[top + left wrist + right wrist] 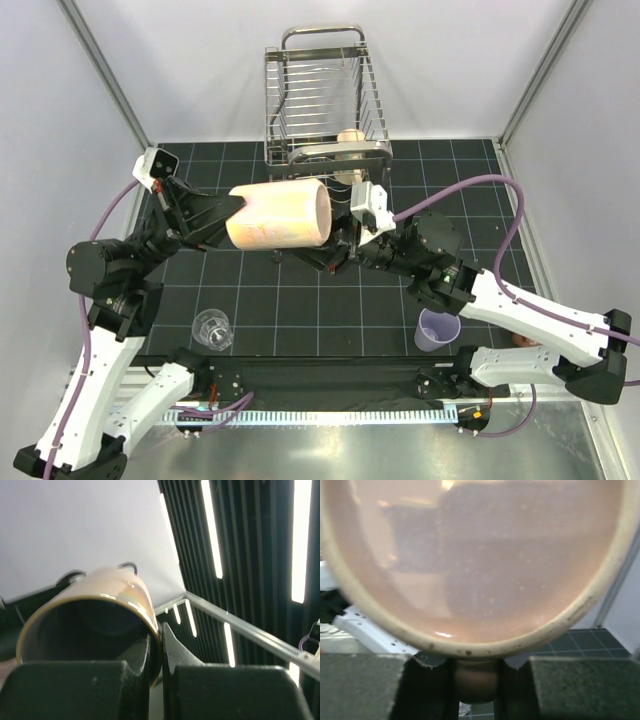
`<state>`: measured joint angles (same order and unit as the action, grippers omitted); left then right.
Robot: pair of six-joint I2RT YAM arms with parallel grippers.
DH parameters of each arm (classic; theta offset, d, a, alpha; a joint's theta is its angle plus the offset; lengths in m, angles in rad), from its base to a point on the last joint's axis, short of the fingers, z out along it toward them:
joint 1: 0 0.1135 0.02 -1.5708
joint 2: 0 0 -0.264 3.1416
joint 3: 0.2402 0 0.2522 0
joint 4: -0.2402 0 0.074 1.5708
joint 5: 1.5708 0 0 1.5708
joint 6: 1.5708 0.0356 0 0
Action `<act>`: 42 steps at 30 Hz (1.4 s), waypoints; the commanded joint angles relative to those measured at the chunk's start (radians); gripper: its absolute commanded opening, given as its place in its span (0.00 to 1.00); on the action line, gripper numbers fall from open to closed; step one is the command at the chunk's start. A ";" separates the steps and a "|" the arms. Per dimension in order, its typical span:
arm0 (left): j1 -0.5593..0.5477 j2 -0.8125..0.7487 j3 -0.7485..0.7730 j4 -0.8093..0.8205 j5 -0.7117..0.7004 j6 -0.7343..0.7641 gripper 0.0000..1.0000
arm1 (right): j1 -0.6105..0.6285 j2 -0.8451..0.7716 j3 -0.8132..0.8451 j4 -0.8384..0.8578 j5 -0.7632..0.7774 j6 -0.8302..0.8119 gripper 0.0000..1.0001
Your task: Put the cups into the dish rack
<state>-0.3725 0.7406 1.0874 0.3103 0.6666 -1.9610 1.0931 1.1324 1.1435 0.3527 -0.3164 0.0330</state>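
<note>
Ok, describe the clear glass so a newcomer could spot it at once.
Start at the black gridded mat and go to its near-left corner. The clear drinking glass stands upright there, on its own. It alone is see-through, unlike the opaque lavender tumbler at near right and the pinkish mug held aloft.

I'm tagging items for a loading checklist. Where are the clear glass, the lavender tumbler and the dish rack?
clear glass [212,329], top external view, centre of its open mouth.
lavender tumbler [437,330], top external view, centre of its open mouth.
dish rack [322,100], top external view, on its wire slats.
</note>
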 commanded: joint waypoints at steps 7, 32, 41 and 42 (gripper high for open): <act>-0.006 -0.052 -0.066 0.125 -0.047 -0.004 0.00 | 0.007 -0.022 0.022 0.152 0.010 0.059 0.26; -0.006 -0.142 -0.061 -0.439 -0.108 0.488 0.88 | 0.005 -0.190 -0.040 -0.067 0.379 0.091 0.04; -0.008 -0.100 0.025 -0.972 -0.318 0.914 0.84 | -0.013 -0.381 -0.083 -0.593 0.776 0.145 0.04; -0.006 -0.092 0.041 -1.009 -0.346 0.968 0.84 | -0.028 -0.387 -0.087 -0.688 0.790 0.165 0.04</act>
<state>-0.3775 0.6296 1.0637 -0.4679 0.4366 -1.2221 1.0878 0.7891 1.0473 -0.1951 0.2893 0.1471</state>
